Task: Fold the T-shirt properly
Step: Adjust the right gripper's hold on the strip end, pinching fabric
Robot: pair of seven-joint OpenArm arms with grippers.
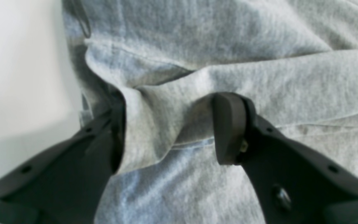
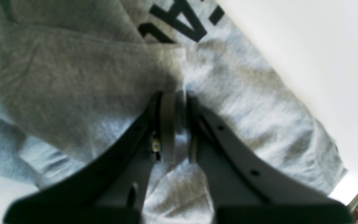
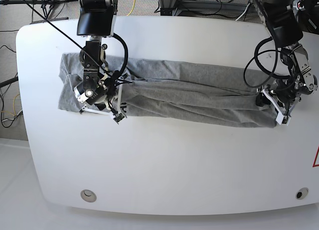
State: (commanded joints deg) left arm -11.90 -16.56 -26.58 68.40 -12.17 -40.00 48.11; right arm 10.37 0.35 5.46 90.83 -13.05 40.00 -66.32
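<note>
You are looking at the T-shirt (image 3: 189,93) lying as a long grey band across the middle of the white desk (image 3: 164,165) in the base view, running from the left side of the frame to the right. Your right tool (image 2: 179,124) is sitting at the band's left end, its 2 jaws pressing together on a pinch of grey cloth just below the black lettering (image 2: 182,21). Your left tool (image 1: 169,130) is working at the right end, its jaws standing apart with a raised fold of cloth bunching between them.
</note>
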